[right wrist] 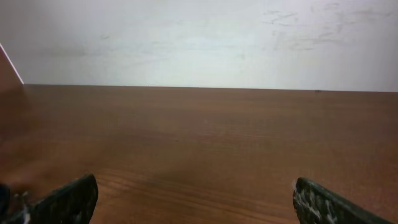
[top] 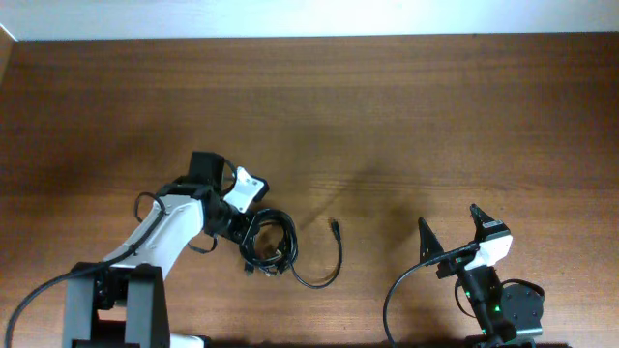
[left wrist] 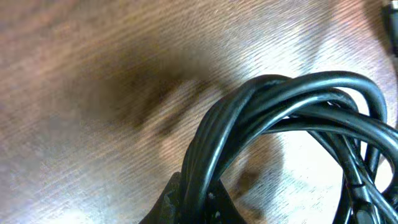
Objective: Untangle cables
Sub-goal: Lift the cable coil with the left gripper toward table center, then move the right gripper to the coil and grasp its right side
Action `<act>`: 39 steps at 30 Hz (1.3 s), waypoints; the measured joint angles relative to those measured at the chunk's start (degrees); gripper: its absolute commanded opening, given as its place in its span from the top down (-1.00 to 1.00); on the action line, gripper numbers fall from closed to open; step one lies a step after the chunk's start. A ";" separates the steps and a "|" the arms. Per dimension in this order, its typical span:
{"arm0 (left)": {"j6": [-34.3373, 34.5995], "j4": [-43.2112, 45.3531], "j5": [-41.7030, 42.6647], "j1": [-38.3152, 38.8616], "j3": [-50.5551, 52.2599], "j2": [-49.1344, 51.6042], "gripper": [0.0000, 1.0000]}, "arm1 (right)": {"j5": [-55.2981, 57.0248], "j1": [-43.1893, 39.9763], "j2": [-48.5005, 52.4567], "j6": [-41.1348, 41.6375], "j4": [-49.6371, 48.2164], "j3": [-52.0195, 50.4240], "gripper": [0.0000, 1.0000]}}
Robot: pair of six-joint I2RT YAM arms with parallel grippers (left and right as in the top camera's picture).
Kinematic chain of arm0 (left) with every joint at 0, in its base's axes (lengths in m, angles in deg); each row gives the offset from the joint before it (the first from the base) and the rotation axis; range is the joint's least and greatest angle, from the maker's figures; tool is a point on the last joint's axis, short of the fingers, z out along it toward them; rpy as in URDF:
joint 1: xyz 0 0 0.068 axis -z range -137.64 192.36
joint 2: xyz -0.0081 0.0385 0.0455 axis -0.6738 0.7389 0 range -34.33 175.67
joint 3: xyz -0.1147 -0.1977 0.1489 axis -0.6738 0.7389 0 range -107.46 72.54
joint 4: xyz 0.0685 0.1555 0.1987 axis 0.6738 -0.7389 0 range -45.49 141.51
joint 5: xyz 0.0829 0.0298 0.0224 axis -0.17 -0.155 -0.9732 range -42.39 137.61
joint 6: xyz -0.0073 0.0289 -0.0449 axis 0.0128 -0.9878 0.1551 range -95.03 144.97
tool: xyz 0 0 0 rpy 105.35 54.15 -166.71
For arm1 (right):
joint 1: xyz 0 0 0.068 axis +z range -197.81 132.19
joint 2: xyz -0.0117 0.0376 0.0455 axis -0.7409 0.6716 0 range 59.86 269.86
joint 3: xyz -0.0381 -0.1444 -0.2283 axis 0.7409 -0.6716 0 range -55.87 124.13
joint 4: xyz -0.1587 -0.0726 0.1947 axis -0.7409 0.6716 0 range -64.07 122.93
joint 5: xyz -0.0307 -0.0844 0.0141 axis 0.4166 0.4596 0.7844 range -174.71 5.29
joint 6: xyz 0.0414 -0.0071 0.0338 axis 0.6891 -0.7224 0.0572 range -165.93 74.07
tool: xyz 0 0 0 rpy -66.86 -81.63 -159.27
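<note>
The cables (top: 274,246) are a looped black bundle on the wooden table at lower centre-left, with one strand curving right to a small plug end (top: 335,227). My left gripper (top: 244,237) is at the bundle's left side, shut on several strands. In the left wrist view the thick glossy loops (left wrist: 292,99) run down between the fingertips (left wrist: 205,202). My right gripper (top: 451,227) is open and empty at the lower right, well away from the cables. Its two fingertips show wide apart in the right wrist view (right wrist: 196,199).
The wooden table (top: 387,106) stretches to a white wall at the back (right wrist: 199,37). The thicker black wire (top: 397,290) of the right gripper curves down to the front edge. The left arm base (top: 116,300) is at the lower left.
</note>
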 measured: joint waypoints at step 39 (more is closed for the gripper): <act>-23.06 5.44 10.34 10.78 -2.10 -6.21 1.00 | -31.54 -0.15 52.13 4.96 5.29 25.62 -0.97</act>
